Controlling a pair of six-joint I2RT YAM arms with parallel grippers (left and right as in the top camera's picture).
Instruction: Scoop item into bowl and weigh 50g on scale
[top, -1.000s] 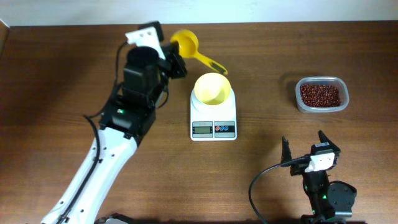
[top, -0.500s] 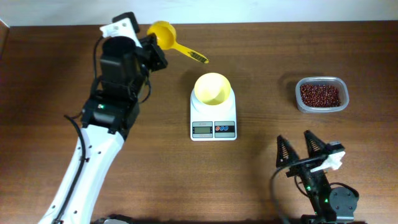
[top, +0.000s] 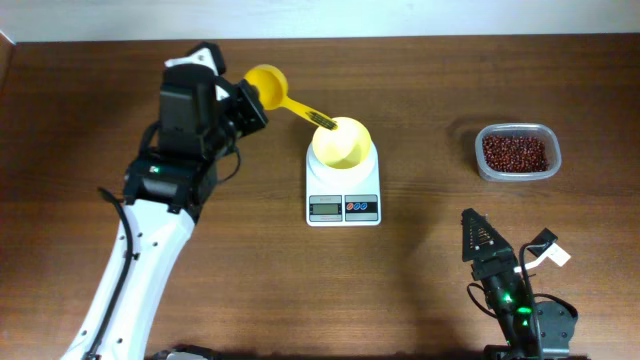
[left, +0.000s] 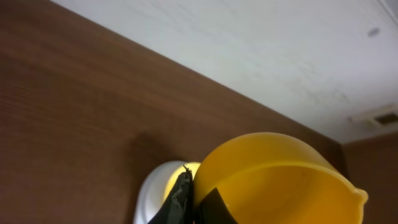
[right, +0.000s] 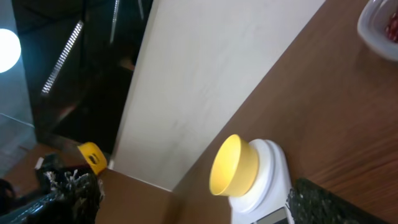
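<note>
- The beans (top: 515, 152) are seen heaped in a clear tub (top: 484, 168) on the right of the table (top: 440, 80), well apart from the scale (top: 343, 208).
- The bowl (top: 342, 143) is seated on the scale's platform, and no beans can be made out in it.
- The yellow scoop (top: 266, 82) is clenched by the left gripper (top: 247, 105), taken close by its cup. The handle's free end reaches over the bowl's rim, and nothing is seen inside the cup.
- The right gripper (top: 510, 250) is held spread wide and empty near the front edge.
- The beans are judged tiny, hard, light and quick to roll. They are better lifted by the scoop than pinched, and spills are to be expected if it is tipped fast.
- The scoop is judged stiff, light and probably slick, and the handle would be the surer place to hold it.
- The bowl looks light enough to be nudged off the scale.
- A smooth, flat, dark wood-grain top is shown, where stray beans would be hard to spot.
- A pale wall (left: 249, 50) is set along the far edge.
</note>
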